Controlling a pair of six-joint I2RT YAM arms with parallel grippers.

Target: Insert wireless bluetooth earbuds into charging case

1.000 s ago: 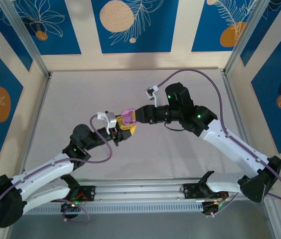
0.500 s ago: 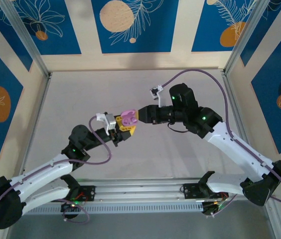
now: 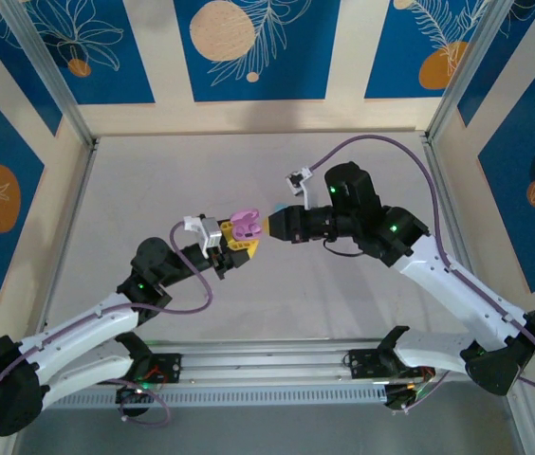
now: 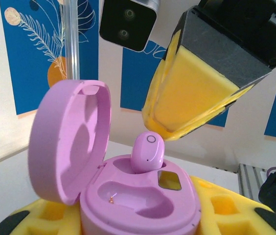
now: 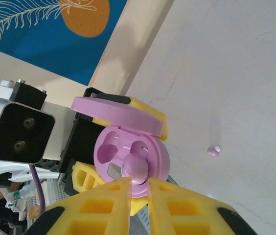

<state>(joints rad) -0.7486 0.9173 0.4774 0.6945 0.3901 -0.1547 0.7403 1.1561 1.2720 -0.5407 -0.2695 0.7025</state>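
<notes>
Over the middle of the table (image 3: 154,190), a little left of centre, the left gripper (image 3: 237,245) holds the lilac-pink charging case (image 4: 143,205) up off the surface, its yellow padded fingers (image 4: 45,215) clamped against the case's two sides. The case is open: its round lid (image 4: 69,137) stands upright on the hinge, its hollowed inside facing the base. In the left wrist view one lilac-pink earbud (image 4: 148,152) stands on end in the farther socket, beside a small dark square (image 4: 169,180) on the base, and does not look fully seated; the nearer socket (image 4: 128,198) is bare, with a tiny metal contact at its bottom. The right gripper (image 5: 139,182) reaches in from the right with its yellow fingers brought together, only a thin slit between them, and nothing pinched in that slit. The joined tips sit right at the top of the standing bud; whether they press on it or hang just clear I cannot tell. In the right wrist view a loose earbud (image 5: 213,150), also lilac-pink with a pale tip, lies on the bare table well apart from the case and from both grippers
</notes>
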